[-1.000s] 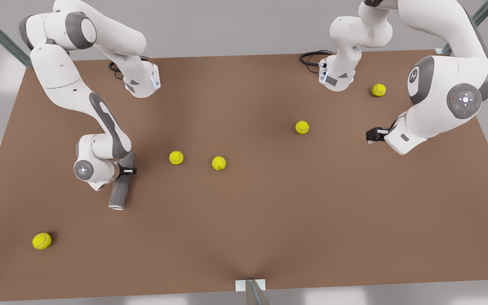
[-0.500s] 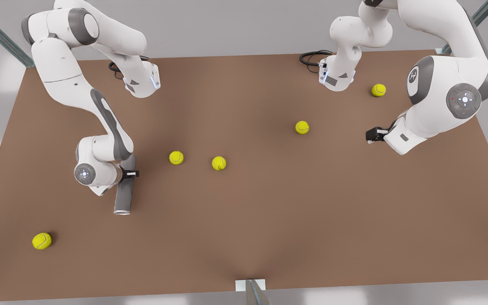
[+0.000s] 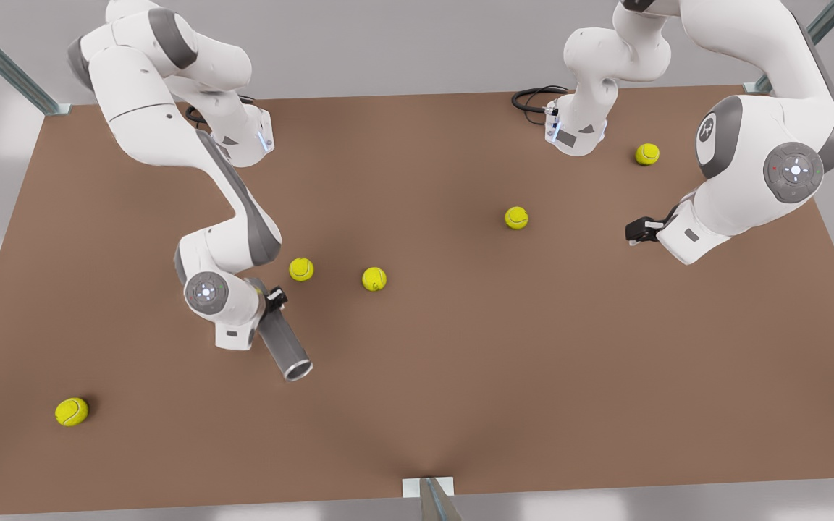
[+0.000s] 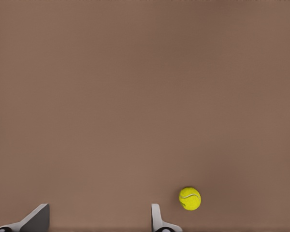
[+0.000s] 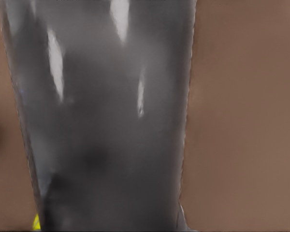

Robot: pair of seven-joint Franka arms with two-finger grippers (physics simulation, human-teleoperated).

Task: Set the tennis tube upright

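The tennis tube [image 3: 285,347] is a dull-grey cylinder held at a tilt above the table on the front view's left. Its open, lighter rim [image 3: 298,370] points toward the table's near edge. My right gripper [image 3: 272,300] is shut on the tube's upper part, and the tube's glossy wall [image 5: 106,121] sits close up in the right wrist view. My left gripper [image 3: 638,230] waits open on the front view's right, high above the table. Its fingers [image 4: 157,220] stand apart with nothing between them, and a tennis ball [image 4: 190,198] lies well below them.
Several yellow-green tennis balls lie on the brown table [image 3: 460,376]: two near the tube [image 3: 301,269] [image 3: 374,278], one mid-table [image 3: 516,218], one far right [image 3: 647,153], one near left [image 3: 72,412]. Arm bases and cables stand along the far edge.
My right arm has carried the tube toward the front view's right and swung its open end from down-left to down-right. The left arm has not moved.
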